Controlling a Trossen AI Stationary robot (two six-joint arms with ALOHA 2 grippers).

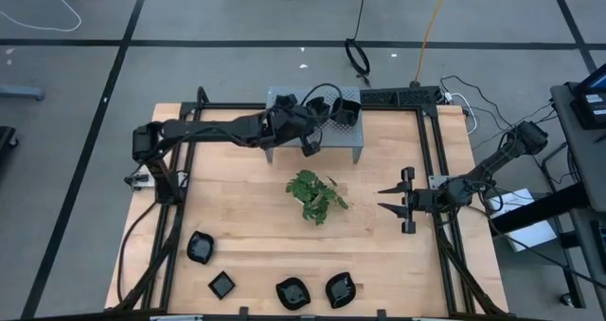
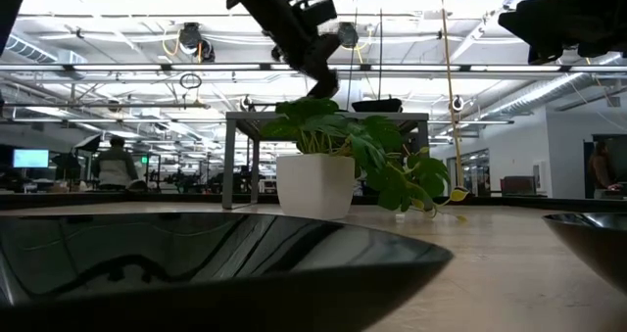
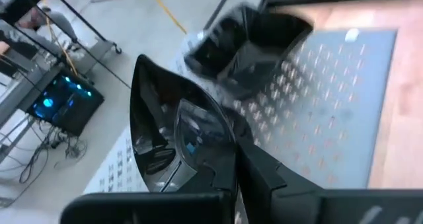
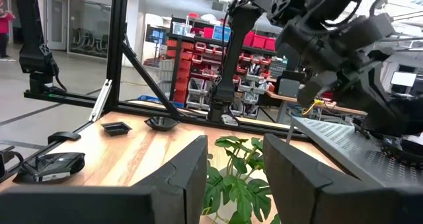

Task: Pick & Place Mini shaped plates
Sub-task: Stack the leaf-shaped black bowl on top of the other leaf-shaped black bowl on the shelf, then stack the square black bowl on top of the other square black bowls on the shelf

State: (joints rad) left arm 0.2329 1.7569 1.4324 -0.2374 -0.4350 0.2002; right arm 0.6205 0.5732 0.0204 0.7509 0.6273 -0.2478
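My left gripper (image 1: 311,141) hangs above the grey perforated stand (image 1: 284,151) at the table's far edge, shut on one glossy black mini plate (image 3: 173,137). One other black plate sits on the stand's right side (image 1: 347,112). Several more plates rest flat on the wood along the near edge: (image 1: 200,247), (image 1: 222,285), (image 1: 293,294), (image 1: 340,290). My right gripper (image 1: 390,200) waits open above the table's right side, pointing left toward the green leafy sprig (image 1: 315,195); its fingers (image 4: 192,178) hold nothing. My left gripper holds the mini plate by its rim (image 3: 218,159), pinched between the two fingers (image 3: 268,178). The plate is lifted clear above the stand and stands tipped on edge, its hollow (image 3: 192,128) facing the wrist camera. Whether one finger is inside the hollow is hidden by the plate.
The sprig stands in a white pot (image 2: 314,185) mid-table, between the stand and the near-edge plates. A black frame (image 1: 437,169) borders the table. Bare wood (image 1: 227,198) lies left of the sprig. In the low view one plate (image 2: 196,263) fills the foreground.
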